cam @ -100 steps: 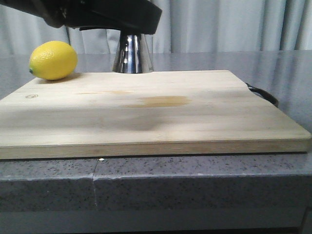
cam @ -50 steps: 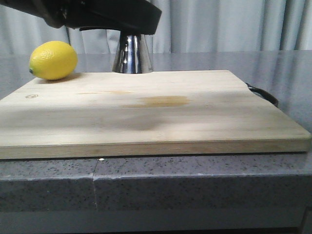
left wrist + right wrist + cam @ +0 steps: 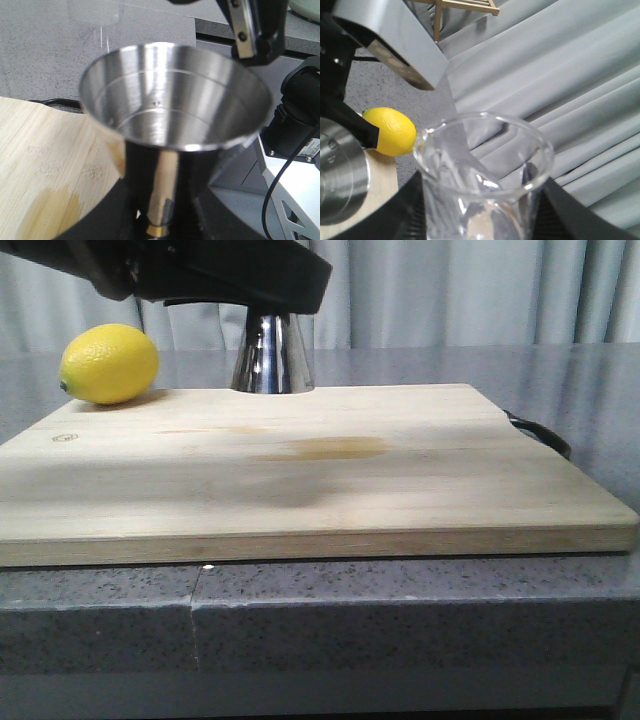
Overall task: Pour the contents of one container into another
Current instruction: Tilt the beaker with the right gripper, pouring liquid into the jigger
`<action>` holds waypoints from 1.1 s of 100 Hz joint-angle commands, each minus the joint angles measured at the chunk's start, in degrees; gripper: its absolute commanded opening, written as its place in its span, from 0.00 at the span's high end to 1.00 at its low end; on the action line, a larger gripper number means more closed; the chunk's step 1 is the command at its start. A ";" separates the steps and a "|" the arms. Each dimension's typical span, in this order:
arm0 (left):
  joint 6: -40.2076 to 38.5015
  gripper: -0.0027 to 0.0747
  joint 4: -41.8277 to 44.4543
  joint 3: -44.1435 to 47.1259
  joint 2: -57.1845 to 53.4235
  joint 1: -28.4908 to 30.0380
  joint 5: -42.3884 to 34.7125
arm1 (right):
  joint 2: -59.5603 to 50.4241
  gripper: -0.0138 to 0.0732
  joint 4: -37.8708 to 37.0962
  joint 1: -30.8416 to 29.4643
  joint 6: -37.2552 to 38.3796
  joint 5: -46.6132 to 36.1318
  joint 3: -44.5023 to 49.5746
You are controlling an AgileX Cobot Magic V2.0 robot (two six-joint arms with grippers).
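Note:
The steel jigger (image 3: 175,95) has its open upper cone filling the left wrist view. My left gripper (image 3: 160,222) is shut on its narrow brass-coloured waist. From the front only the jigger's lower cone (image 3: 272,358) shows, at the board's far edge under the black left arm (image 3: 230,270); I cannot tell if its base rests there. In the right wrist view the clear glass beaker (image 3: 482,165) sits between the black fingers (image 3: 405,210) of my shut right gripper (image 3: 480,220). The beaker is beside and above the jigger (image 3: 340,175). I cannot make out its contents.
A yellow lemon (image 3: 108,363) lies at the far left corner of the wooden cutting board (image 3: 300,480), which carries a brownish stain (image 3: 335,448). The board rests on a grey stone counter (image 3: 400,620). Grey curtains hang behind. Part of the right arm (image 3: 255,30) shows over the jigger's rim.

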 commanded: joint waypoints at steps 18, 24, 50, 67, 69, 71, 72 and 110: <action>-0.47 0.99 -4.37 -1.69 -1.71 -0.60 2.06 | -1.22 0.74 -2.30 0.03 -0.34 -0.90 -2.38; -0.47 0.99 -4.37 -1.69 -1.71 -0.60 2.06 | -1.22 0.74 -2.78 0.03 -0.34 -0.90 -2.38; -0.47 0.99 -4.37 -1.69 -1.71 -0.60 2.06 | -1.22 0.74 -5.48 0.03 -0.34 -0.65 -2.38; -0.47 0.99 -4.37 -1.69 -1.71 -0.60 2.06 | -1.22 0.74 -6.20 0.03 -0.34 -0.01 -2.38; -0.47 0.99 -4.37 -1.69 -1.71 -0.60 2.06 | -1.22 0.74 -6.30 0.03 -0.34 -0.01 -2.38; -0.47 0.99 -4.37 -1.69 -1.71 -0.60 2.06 | -1.22 0.74 -6.31 0.03 -0.34 0.14 -2.38; -0.47 0.99 -4.37 -1.69 -1.71 -0.60 2.06 | -1.22 0.74 -6.42 0.03 -0.34 0.28 -2.38; -0.47 0.99 -4.37 -1.69 -1.71 -0.60 2.06 | -1.22 0.74 -9.81 0.03 -0.34 0.98 -2.38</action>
